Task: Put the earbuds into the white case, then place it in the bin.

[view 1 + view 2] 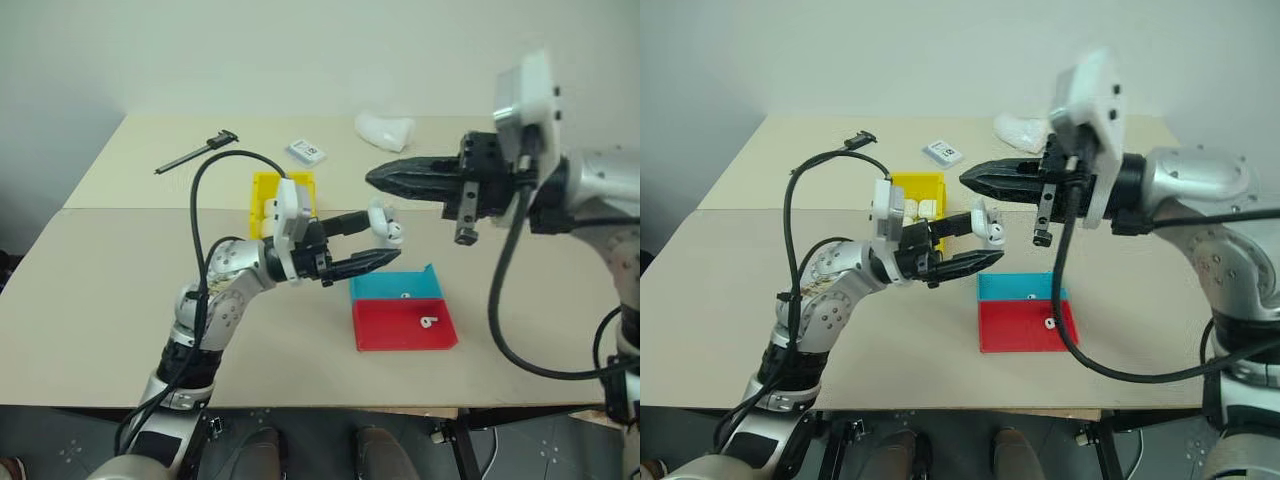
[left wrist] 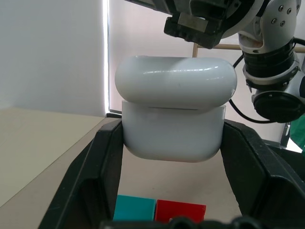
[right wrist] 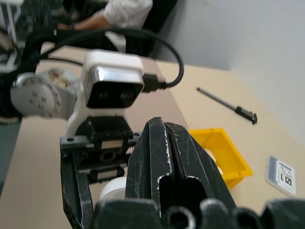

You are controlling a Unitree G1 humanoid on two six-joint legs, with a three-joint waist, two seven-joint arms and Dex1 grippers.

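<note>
The left claw (image 1: 375, 243) grips the white case (image 1: 386, 224), lid open; the right claw (image 1: 378, 178), pinched shut just above it, holds nothing, so picking up an earbud probably comes next.

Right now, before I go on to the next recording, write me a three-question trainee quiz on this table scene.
1. True or false: the left gripper is shut on the glossy white rounded plastic case.
2. Which flat tray lies nearer the robot: A, the blue plastic tray, or B, the red plastic tray?
3. What lies in each flat tray?

Key
1. True; its lid is open.
2. B, the red tray.
3. One tiny white earbud: one in the blue tray, one in the red.
</note>
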